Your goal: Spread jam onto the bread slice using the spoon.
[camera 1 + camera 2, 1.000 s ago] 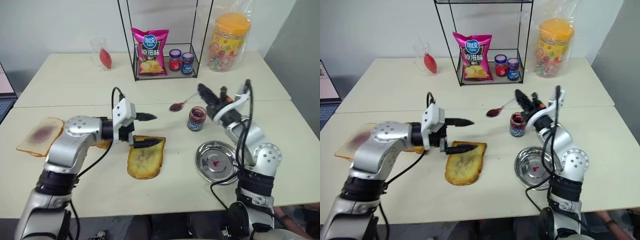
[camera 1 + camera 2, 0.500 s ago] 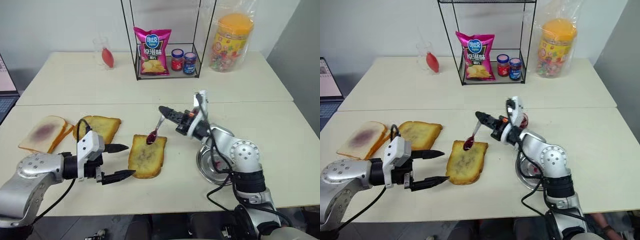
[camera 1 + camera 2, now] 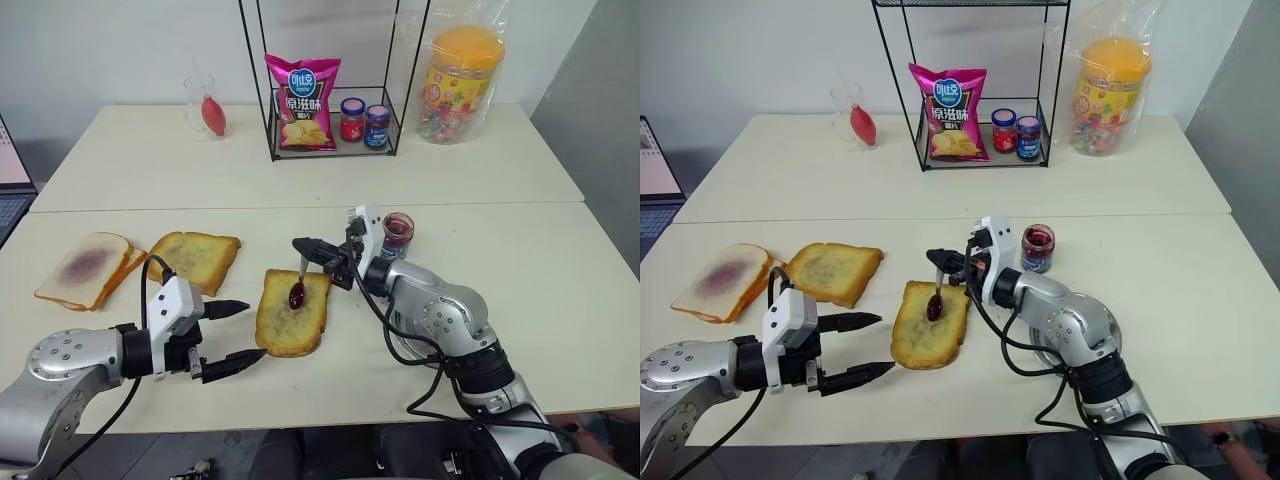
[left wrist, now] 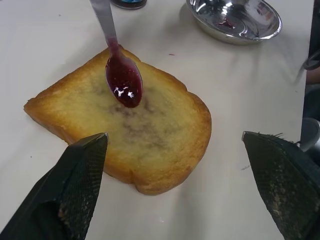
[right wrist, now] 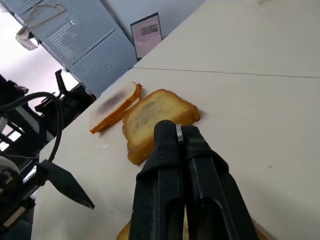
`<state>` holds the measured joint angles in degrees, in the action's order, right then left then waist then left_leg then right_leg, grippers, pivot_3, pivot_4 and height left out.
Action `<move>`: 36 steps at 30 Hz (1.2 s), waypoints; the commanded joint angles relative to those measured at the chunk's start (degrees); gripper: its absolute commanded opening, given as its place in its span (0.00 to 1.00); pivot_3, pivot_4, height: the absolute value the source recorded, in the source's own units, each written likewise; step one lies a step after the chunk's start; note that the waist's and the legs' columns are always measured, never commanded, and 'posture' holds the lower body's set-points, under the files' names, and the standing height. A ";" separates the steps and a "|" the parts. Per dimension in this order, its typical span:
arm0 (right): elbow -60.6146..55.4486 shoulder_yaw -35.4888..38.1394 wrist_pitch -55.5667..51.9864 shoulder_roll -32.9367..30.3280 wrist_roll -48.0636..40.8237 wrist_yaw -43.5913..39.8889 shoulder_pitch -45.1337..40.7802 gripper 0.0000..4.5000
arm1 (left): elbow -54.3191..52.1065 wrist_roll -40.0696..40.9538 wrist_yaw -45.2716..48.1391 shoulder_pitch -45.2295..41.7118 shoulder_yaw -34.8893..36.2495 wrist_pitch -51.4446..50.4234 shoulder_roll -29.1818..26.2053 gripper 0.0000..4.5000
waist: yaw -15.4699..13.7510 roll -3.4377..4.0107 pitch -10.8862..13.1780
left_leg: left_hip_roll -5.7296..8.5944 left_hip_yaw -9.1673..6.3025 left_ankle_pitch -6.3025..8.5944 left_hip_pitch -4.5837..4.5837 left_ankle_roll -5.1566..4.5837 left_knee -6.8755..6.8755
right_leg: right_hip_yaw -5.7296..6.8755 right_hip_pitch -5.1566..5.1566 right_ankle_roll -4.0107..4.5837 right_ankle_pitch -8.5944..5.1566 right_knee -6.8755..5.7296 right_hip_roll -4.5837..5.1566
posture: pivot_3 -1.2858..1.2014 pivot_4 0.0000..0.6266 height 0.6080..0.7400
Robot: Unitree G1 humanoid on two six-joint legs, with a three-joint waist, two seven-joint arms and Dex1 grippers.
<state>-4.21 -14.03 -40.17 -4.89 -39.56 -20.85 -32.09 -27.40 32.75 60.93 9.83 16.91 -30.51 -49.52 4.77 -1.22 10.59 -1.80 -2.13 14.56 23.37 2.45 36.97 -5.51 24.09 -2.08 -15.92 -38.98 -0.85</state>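
- The bread slice [image 3: 292, 311] lies flat on the table [image 3: 560, 290] in front of the robot, between the two arms, its centre mottled and no red smear on it yet.
- The right gripper [image 3: 308, 249] has its jaws closed on the handle of the spoon [image 3: 299, 284], which hangs bowl-down over the far half of the slice.
- The spoon's bowl carries a glossy load of the jam [image 4: 123, 82]; in the left wrist view it sits just above the crumb or barely on it, and actual contact cannot be told.
- The jam jar [image 3: 397, 235] stands open behind the right arm, just beyond the slice; the steel plate [image 4: 234, 19] lies near the slice on the right-hand side.
- The left gripper [image 3: 232, 332] rests low by the near left corner of the slice with its jaws wide open and holding nothing, apart from the bread.
- To do this step well, the robot should lower the bowl until its back meets the crumb, then tip it so the jam slides off rather than clinging.
- Strokes should be short and light, worked from the far half toward the near crust, keeping inside the darker edge.
- Pressure matters: the slice is unpinned, so a hard drag would likely push it across the table; the open left jaws could steady the near corner if it slips.
- The other toasted slice [image 3: 196, 259] and the pale slices [image 3: 85, 270] lie well to the left and should stay untouched.
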 commanded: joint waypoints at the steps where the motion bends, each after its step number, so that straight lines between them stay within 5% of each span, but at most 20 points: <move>1: -1.74 0.89 0.55 1.12 0.41 -2.23 -0.02 0.00 | -0.47 0.16 -0.31 0.13 0.92 1.54 0.18 1.00 | 0.00 0.00 0.00 | 0.00 -0.01 0.00 0.00 0.00 0.00 | 0.00 0.00 0.00 0.00 -0.01 0.00 | 0.52 0.24 1.00; 36: -9.44 0.19 -0.13 0.79 5.72 -9.31 -2.77 0.00 | 2.39 -0.45 1.12 -1.05 -0.47 3.40 -0.66 1.00 | 0.00 -0.02 -0.01 | 0.01 -0.05 -0.01 -0.01 0.01 0.03 | 0.04 -0.01 0.02 0.01 -0.07 0.01 | 0.52 0.24 1.00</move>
<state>-10.76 -13.67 -41.67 -4.28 -33.99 -29.01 -33.40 -24.80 32.49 61.92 9.41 16.36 -28.14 -49.68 4.76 -1.24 10.58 -1.79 -2.19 14.55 23.35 2.46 37.01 -5.47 24.08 -2.06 -15.91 -39.06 -0.84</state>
